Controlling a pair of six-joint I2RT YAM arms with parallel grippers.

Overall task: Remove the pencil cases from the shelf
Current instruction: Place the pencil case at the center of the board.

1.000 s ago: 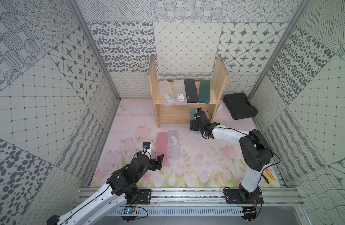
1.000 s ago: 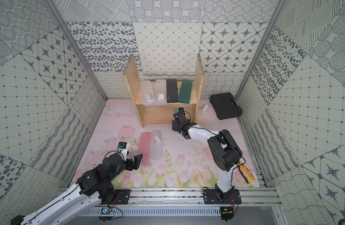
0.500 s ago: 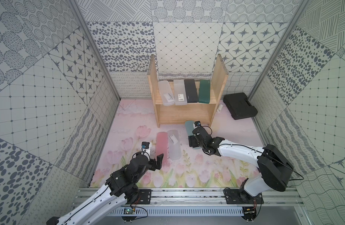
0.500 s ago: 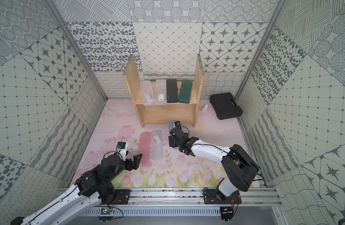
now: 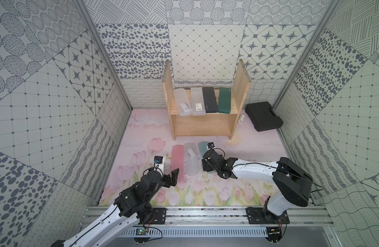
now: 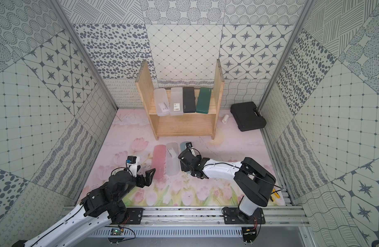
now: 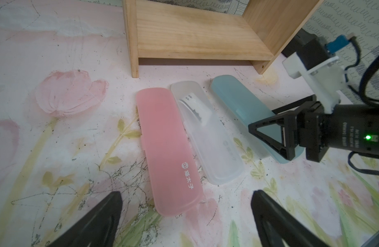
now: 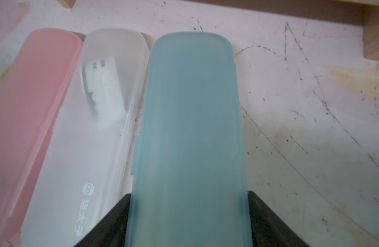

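**Floor mat** (image 5: 255,154): walled at 9, 12 and 3 o'clock, with a metal rail (image 5: 205,211) along 6. Open mat lies at 3 o'clock of the blue case (image 8: 190,119) and at 9 o'clock of the pink case (image 5: 177,158).

**Shelf** (image 5: 241,85): at 12 o'clock, against the wall. The upper tier carries, from 9 to 3: round-ended clear case (image 5: 181,102), square clear case (image 5: 197,100), black case (image 5: 209,99), green case (image 5: 224,99), close side by side.

**Toolbox** (image 5: 263,115): at 2 o'clock, with a white roll (image 5: 241,118) between it and the shelf.

**Mat centre:** pink case, frosted case (image 5: 191,159) and blue case lie parallel with narrow gaps.

**Obscured:** in both top views the blue case's 6 o'clock half sits under the right gripper (image 5: 207,167). Whether that end rests on the mat cannot be told.

**Right gripper:** jaws clamped on the blue case's long sides.

**Left gripper** (image 7: 187,192): jaws wide apart, holding nothing, just at 6 o'clock of the pink case.
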